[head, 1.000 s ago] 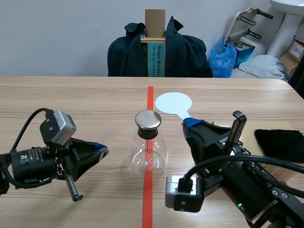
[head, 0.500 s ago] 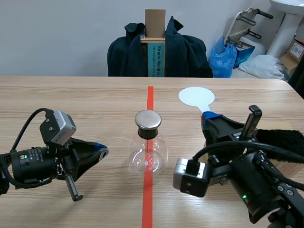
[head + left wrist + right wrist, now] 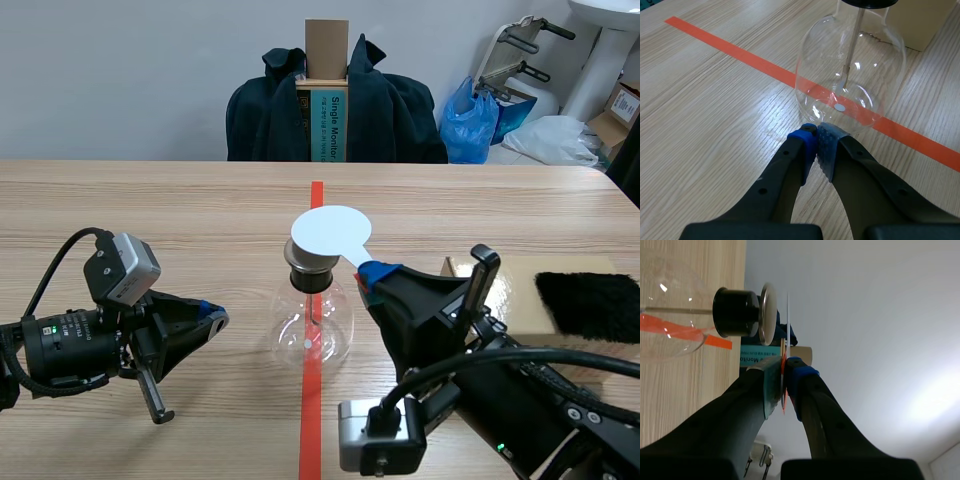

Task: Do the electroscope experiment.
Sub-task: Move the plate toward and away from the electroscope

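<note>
- Table (image 3: 150, 210): pale wood grain, with an orange-red tape line down its middle.
- Dark jacket (image 3: 270, 120): draped over a chair behind the table's far edge. A cardboard box (image 3: 327, 45) stands upright in the middle of it, and the jacket covers part of the box's print.
- Black furry cloth (image 3: 590, 300): lies on a tan box (image 3: 520, 300) at the table's right side. It is cut off at the scene's edge.
- Electroscope flask (image 3: 313, 325): a clear glass bulb, upright on the tape line between the two arms. It has a black stopper, and a thin rod hangs inside (the leaves at the rod's end are too small to make out).
- White paddle (image 3: 330, 233): a round disc on a thin handle, held over the flask's metal cap (image 3: 303, 263) and covering most of it in the scene view. The right wrist view shows the disc edge-on, very near the cap's face. Whether they touch cannot be told.
- Right pincer (image 3: 783, 362): clamped on the paddle's handle, one pad on each side.
- Left pincer (image 3: 816, 134): low over the table, just beside the flask's wall. Its tips meet and it holds nothing.
</note>
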Motion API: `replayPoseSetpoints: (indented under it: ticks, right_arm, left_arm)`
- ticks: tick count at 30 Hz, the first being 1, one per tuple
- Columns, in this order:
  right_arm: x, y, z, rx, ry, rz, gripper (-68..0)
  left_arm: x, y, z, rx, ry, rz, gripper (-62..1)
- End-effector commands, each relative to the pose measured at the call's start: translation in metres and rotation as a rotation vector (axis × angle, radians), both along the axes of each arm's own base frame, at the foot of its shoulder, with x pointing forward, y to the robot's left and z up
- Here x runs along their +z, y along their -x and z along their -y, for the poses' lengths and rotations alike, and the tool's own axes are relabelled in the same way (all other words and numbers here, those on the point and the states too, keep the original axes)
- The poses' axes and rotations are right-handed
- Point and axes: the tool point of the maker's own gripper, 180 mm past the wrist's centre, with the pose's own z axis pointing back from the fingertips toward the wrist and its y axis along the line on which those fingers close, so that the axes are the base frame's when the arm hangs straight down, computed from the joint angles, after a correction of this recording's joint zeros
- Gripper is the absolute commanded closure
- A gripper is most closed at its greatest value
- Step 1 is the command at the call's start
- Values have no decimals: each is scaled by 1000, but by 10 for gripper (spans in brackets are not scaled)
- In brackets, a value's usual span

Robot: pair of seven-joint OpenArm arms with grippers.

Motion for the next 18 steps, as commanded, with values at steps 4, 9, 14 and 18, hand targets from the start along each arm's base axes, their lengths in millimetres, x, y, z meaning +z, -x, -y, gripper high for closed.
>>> replayPoseSetpoints:
  ticks: [4,9,14,18]
  right_arm:
    - [8,0,-3,39,-2,35,-8]
    - [8,6,-8,83,-2,34,-8]
    - [8,8,-9,95,-5,33,-8]
    - [10,7,-8,88,-18,31,-8]
  left_arm:
    - [11,-4,2,2,30,29,-31]
    - [12,-4,4,3,35,29,-31]
    - [12,-4,5,3,38,29,-32]
    - [12,-4,5,3,37,29,-31]
